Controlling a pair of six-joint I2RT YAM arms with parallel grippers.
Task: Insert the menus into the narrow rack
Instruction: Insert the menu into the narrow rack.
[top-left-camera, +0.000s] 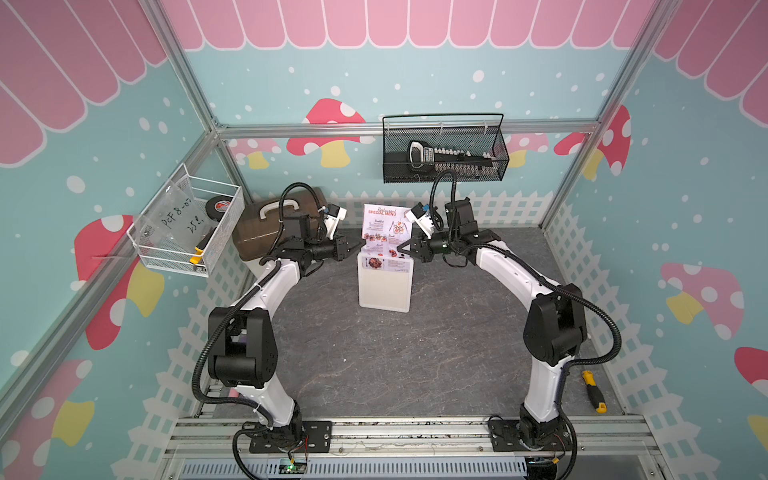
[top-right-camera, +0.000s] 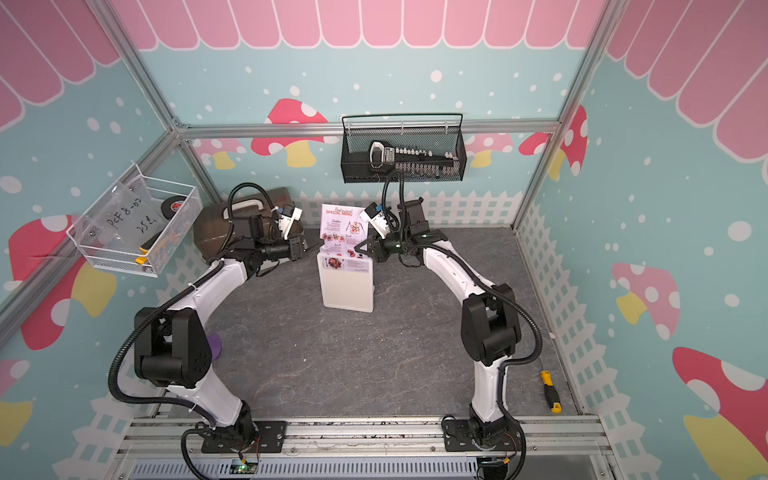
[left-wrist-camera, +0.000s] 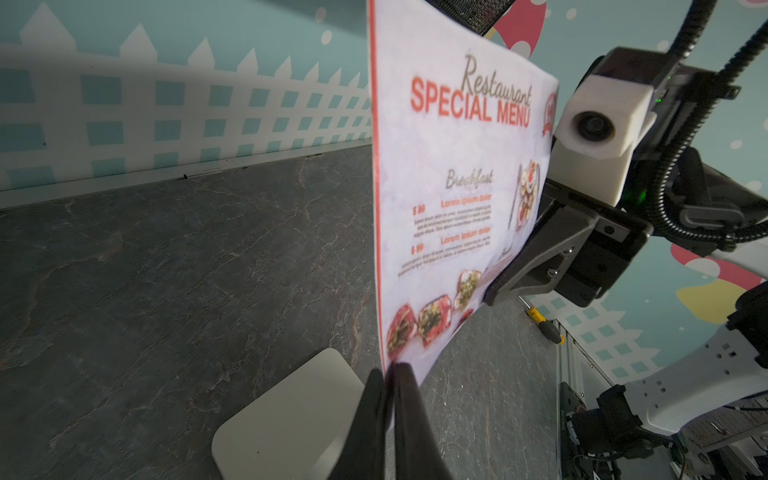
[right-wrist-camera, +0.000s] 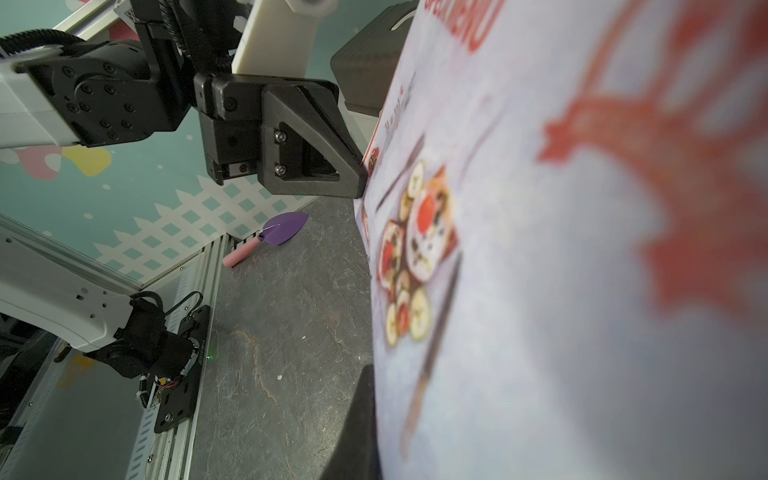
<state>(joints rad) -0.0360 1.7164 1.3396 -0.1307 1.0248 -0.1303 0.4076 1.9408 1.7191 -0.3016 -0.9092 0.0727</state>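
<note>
Pinching the menu (top-left-camera: 384, 224) from both sides, we hold it upright at the top of the narrow rack (top-left-camera: 385, 291).

Our left gripper (top-left-camera: 358, 247) is clamped on the sheet's left edge, low down beside the row of food photos. The left wrist view shows its two dark fingers (left-wrist-camera: 370, 415) pressed together with the paper between them. Our right gripper (top-left-camera: 402, 248) is clenched on the opposite edge at about the same height. The rack stands upright on the grey table (top-left-camera: 415, 365) between our two arms. The menu's lower end is tucked into the rack's top opening, and a food photo shows through the translucent plastic in both top views. The red "SPECIAL MENU" heading is at the top of the sheet. A brown case (top-left-camera: 266, 224) sits behind our left arm.
</note>
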